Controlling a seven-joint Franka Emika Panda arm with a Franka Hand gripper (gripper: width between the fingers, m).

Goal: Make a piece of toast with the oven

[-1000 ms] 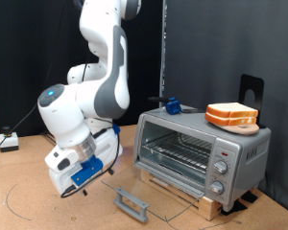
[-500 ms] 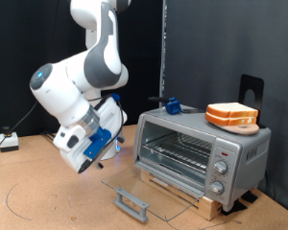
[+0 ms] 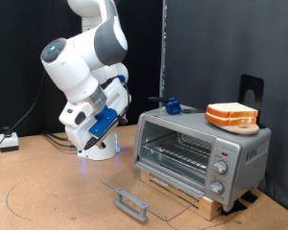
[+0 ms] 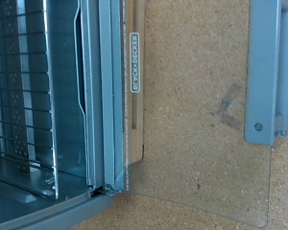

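Observation:
The silver oven (image 3: 204, 150) stands at the exterior view's right with its glass door (image 3: 149, 190) dropped open and flat, grey bar handle (image 3: 132, 203) at the front. The wire rack (image 3: 178, 150) inside is bare. The toast (image 3: 231, 115) lies on the oven's roof, stacked with a second slice. My gripper (image 3: 92, 129) hangs in the air to the left of the oven, above the floor and apart from the door; its fingers are spread apart. The wrist view shows the open oven mouth (image 4: 34, 96), the glass door (image 4: 197, 134) and the handle (image 4: 276, 67), with no fingers in it.
The arm's white base (image 3: 98, 149) stands behind the gripper. A blue object (image 3: 170, 103) sits on the oven's roof, near its back left. A black stand (image 3: 252, 91) rises behind the oven. Cables and a small box (image 3: 8, 142) lie at the left on the brown floor.
The arm has swung up and to the right, lifting the hand from low near the door handle to mid height. The oven door stays open and the bread has not moved.

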